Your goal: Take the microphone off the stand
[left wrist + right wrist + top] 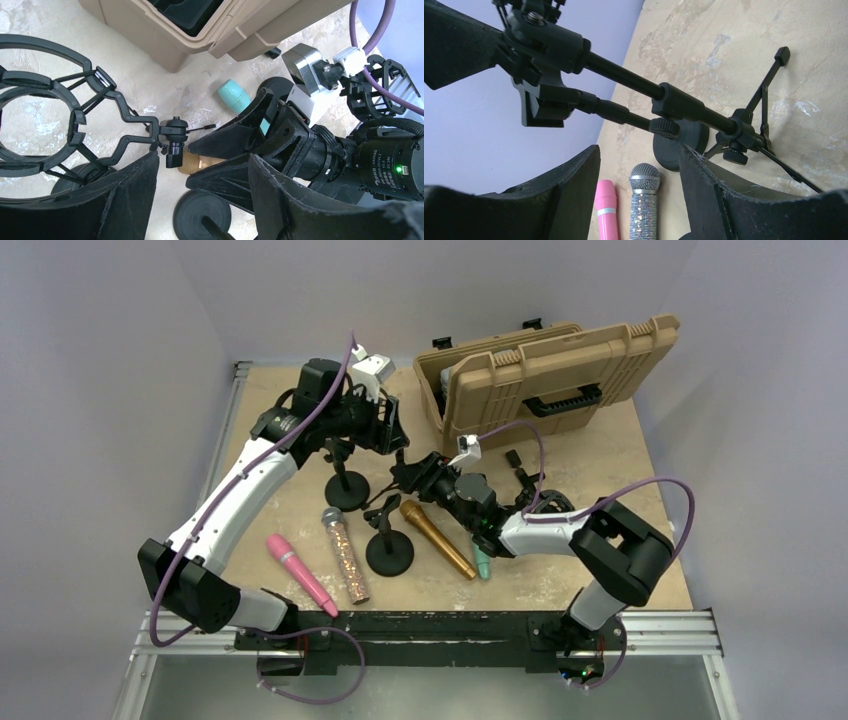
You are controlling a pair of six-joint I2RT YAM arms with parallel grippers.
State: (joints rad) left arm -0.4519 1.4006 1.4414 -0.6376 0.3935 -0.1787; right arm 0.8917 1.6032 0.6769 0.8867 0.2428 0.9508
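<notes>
The gold microphone (437,538) lies flat on the table (630,470) near the middle of its near edge, its rounded head just beside the clip of a short round-base stand (389,552). A teal microphone (482,562) lies by its tail, partly under the right arm. A glitter microphone (346,558) and a smooth pink microphone (300,573) lie toward the near left corner. The right end effector (639,155) has its jaws apart, below the thin black pole of a tripod stand (744,137). The left end effector (202,165) is likewise parted, beside a wiry black shock mount (45,105). At the far right corner a ribbed tan case (560,370) stands open, with dark lining inside. Bare mottled table runs along the right edge.
</notes>
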